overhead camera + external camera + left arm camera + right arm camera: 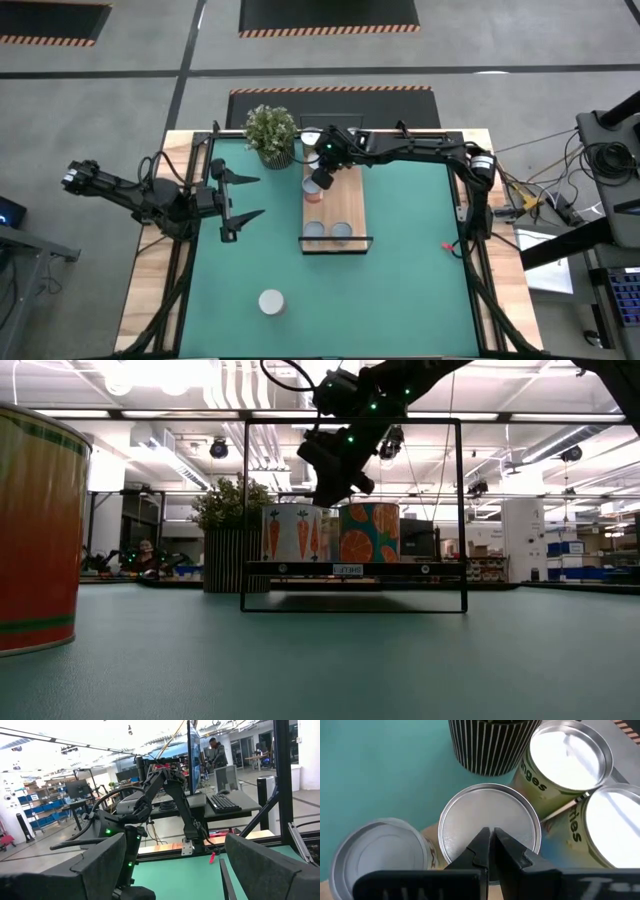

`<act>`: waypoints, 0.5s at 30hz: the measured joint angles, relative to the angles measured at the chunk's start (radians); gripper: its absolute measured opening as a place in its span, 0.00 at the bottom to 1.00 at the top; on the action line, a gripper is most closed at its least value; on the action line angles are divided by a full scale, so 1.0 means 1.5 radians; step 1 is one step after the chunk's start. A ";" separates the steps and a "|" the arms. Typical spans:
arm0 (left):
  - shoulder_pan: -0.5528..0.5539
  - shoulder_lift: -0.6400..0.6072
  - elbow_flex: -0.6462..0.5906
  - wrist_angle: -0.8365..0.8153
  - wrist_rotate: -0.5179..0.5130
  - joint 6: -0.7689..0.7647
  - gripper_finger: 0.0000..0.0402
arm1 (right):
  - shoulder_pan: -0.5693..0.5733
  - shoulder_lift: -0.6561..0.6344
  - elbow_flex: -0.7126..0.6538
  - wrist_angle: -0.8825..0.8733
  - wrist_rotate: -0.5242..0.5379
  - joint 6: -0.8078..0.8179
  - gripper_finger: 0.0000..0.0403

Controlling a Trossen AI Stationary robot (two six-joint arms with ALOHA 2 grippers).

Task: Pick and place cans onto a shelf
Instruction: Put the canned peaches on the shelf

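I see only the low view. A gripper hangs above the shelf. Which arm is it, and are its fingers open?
Observer: It is the right gripper. Its fingers are shut, empty, just above a can top.
Operator: Where is the other arm?
Observer: The left gripper is open over the left side of the green mat.
Operator: Is any can far from the shelf?
Observer: Yes, a lone can stands on the mat, nearer your camera than the shelf.

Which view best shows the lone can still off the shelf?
The high view: the lone can stands on the green mat, apart from the shelf. The low view crops its red side at the frame edge; neither wrist view shows it.
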 joint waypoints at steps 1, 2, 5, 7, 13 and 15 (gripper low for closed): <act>0.000 0.000 0.000 0.000 0.000 0.000 0.80 | 0.000 0.001 0.000 0.004 0.000 0.000 0.03; 0.000 0.000 0.000 0.000 0.000 0.000 0.80 | 0.000 0.002 0.000 0.009 0.000 -0.001 0.03; 0.000 0.000 0.000 0.000 0.000 0.000 0.80 | 0.000 0.003 0.000 0.012 0.000 -0.002 0.03; 0.000 0.000 0.000 0.000 0.000 0.000 0.80 | 0.000 0.009 0.000 0.023 0.000 -0.005 0.03; 0.000 0.000 0.000 0.001 0.000 0.000 0.80 | 0.000 0.021 0.001 0.053 -0.002 -0.015 0.03; 0.000 0.000 0.000 0.001 0.000 0.000 0.80 | 0.000 0.021 0.001 0.051 -0.002 -0.014 0.03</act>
